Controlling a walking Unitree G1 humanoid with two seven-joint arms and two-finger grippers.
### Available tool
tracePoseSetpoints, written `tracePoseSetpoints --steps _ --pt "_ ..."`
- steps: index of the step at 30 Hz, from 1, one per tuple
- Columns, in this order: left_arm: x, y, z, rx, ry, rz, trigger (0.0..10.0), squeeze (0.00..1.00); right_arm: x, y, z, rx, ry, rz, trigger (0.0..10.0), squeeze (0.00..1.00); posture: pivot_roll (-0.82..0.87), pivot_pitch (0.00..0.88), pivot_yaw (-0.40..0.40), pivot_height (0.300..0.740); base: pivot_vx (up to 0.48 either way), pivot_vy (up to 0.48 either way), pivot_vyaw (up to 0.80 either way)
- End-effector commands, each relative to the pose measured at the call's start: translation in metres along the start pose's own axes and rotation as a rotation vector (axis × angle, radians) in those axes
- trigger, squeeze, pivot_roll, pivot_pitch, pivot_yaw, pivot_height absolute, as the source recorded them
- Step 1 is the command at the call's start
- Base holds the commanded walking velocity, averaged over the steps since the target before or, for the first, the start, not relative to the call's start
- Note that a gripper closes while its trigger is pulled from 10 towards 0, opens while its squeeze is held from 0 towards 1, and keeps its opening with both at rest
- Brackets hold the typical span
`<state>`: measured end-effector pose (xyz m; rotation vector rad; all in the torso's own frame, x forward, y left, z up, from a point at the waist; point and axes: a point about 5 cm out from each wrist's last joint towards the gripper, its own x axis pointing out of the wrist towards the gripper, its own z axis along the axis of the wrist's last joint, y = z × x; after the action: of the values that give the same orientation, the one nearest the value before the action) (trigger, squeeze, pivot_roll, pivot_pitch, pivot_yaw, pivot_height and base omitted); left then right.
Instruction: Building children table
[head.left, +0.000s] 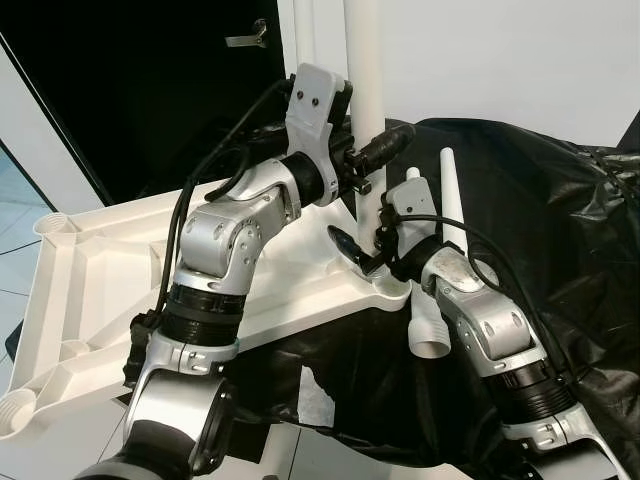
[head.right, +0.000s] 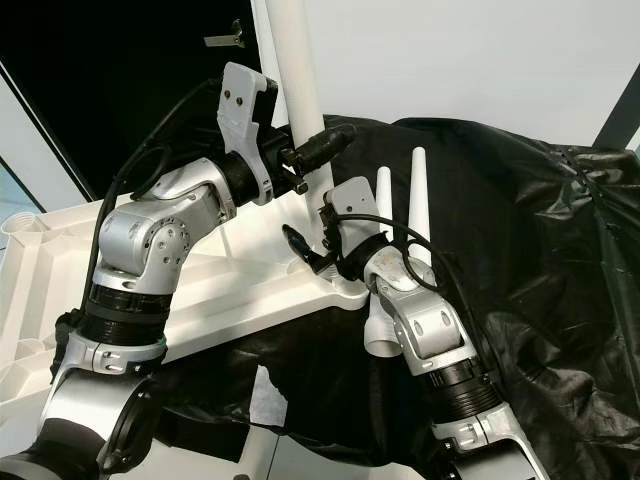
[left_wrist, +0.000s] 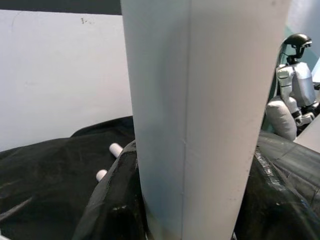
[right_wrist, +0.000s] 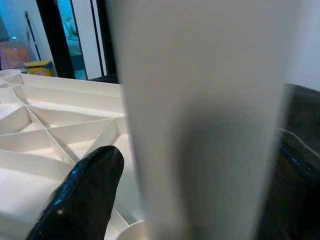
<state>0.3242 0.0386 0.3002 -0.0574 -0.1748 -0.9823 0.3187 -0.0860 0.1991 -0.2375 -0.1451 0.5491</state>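
Left eye view: a white table leg (head.left: 366, 110) stands up at the upside-down tabletop's (head.left: 100, 280) corner. The left gripper (head.left: 372, 160) squeezes it up high. The right gripper (head.left: 365, 245) is open around it low down.

Right eye view: two spare legs (head.right: 418, 200) lie on black plastic sheet (head.right: 540, 250) just beside that corner.

Left wrist view: the leg sits tight between the black fingers (left_wrist: 112, 205).

Right wrist view: one black finger (right_wrist: 80, 195) stands clear of the leg above the tabletop's ribs.

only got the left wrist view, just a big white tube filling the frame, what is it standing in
Observer: The white table leg stands upright in a corner socket of the upside-down white tabletop, which lies partly on a black sheet.
Operator: where's the other arm
Observer: The right tool is low on the same leg, just above the socket, one black finger on each side of it.
Operator: and mine
Observer: The left tool grips the leg higher up, above the right one.
Operator: any legs left to fit
Observer: Two loose white legs lie on the black sheet behind the right arm, and the tabletop's other visible corner sockets hold no leg.
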Motion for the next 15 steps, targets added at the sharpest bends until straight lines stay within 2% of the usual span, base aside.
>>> tracePoseSetpoints --steps 1,5,12,13,14,15 --pt "0.0008 0.0037 0.0062 0.018 -0.021 0.060 10.0 0.00 0.0021 0.0005 0.0026 -0.011 -0.011 -0.005 10.0 0.00 0.00 0.000 0.053 0.740 0.000 0.000 0.00" --pt "0.0050 0.0012 0.0097 0.017 -0.035 0.073 10.0 0.00 0.0074 0.0002 0.0021 -0.006 -0.014 -0.077 10.0 0.00 0.00 0.000 0.058 0.740 0.000 0.000 0.00" --pt "0.0096 -0.0025 0.0128 0.006 -0.056 0.079 10.0 0.00 0.0116 0.0003 0.0004 0.026 -0.014 -0.126 10.0 0.00 0.01 0.000 0.054 0.740 0.000 0.000 0.00" --pt "0.0101 -0.0028 0.0133 0.007 -0.058 0.079 10.0 0.00 0.0119 0.0006 0.0000 0.030 -0.013 -0.132 2.8 0.00 0.01 0.000 0.054 0.740 0.000 0.000 0.00" --pt "0.0101 -0.0028 0.0133 0.007 -0.058 0.079 10.0 0.00 0.0119 0.0006 0.0000 0.030 -0.013 -0.132 2.8 0.00 0.01 0.000 0.054 0.740 0.000 0.000 0.00" --pt "0.0104 -0.0035 0.0142 0.012 -0.060 0.076 10.0 0.00 0.0118 0.0022 -0.0006 0.038 -0.011 -0.128 0.0 0.00 0.01 0.000 0.055 0.740 0.000 0.000 0.00"
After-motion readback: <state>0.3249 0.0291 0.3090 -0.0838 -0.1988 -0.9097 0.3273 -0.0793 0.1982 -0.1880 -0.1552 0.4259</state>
